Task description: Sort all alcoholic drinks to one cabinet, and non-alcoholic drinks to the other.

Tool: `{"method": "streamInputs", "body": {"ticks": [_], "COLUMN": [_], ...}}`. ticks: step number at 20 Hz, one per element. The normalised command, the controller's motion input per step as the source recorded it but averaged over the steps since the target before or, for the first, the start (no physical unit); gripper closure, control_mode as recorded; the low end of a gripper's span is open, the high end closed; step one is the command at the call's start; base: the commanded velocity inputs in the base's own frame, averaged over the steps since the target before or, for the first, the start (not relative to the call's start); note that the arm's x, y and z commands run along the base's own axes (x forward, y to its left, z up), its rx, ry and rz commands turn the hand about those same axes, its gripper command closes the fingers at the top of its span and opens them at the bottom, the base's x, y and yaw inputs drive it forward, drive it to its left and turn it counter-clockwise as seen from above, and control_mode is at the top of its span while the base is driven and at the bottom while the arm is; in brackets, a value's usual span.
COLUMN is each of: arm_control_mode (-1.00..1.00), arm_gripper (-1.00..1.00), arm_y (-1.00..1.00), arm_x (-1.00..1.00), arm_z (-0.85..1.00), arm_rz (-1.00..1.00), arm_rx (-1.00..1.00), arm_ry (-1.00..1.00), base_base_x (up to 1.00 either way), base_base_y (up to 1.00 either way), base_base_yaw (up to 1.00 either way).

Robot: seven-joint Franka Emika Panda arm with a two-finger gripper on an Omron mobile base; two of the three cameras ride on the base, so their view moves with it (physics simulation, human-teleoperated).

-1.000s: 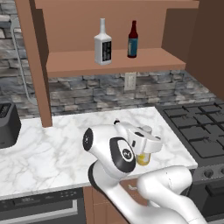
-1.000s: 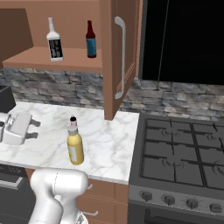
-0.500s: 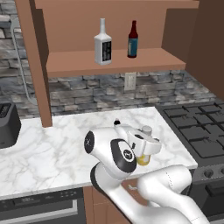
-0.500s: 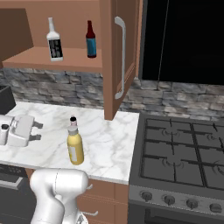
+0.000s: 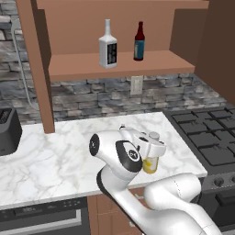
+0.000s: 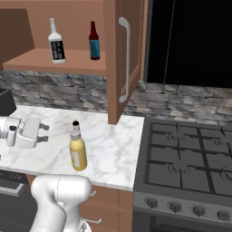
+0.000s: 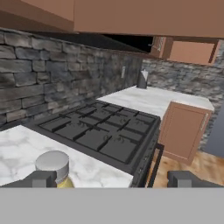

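The white marble bench (image 6: 113, 154) runs across the middle of the right base view, with a black gas stove (image 6: 190, 163) at its right end and a dark toaster (image 5: 9, 131) at the left edge of the left base view. The stout yellow juice bottle with a pale grey cap (image 6: 77, 152) stands on the bench at centre-left; a small black-capped top just behind it may be the tiny pink bottle (image 6: 75, 123), mostly hidden. In the left base view the arm covers most of the yellow bottle. The claw (image 6: 43, 132), jaws apart and holding nothing, hangs at the left edge beside it. On the open cabinet shelf (image 5: 114, 64) at upper centre stand the whitish square bottle with a black label (image 5: 108, 48) and the slim dark-red bottle with a blue label (image 5: 139, 42).
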Motion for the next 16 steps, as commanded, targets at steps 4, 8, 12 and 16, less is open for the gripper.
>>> {"method": "streamInputs", "body": {"ticks": [4,8,12,16], "arm_control_mode": [-1.0,-1.0,-1.0,-1.0], "arm_gripper": [-1.0,-1.0,-1.0,-1.0], "arm_y": [-0.02,-0.02,-0.05,-0.04], "arm_x": [0.24,0.24,0.21,0.18], "arm_z": [-0.21,-0.26,-0.21,-0.21], "arm_rz": [0.0,0.0,0.0,0.0], "arm_rx": [0.01,0.01,0.0,0.0], "arm_ry": [0.0,0.0,0.0,0.0], "base_base_x": [0.0,0.0,0.0,0.0], "base_base_y": [0.0,0.0,0.0,0.0], "base_base_yaw": [0.0,0.0,0.0,0.0]}}
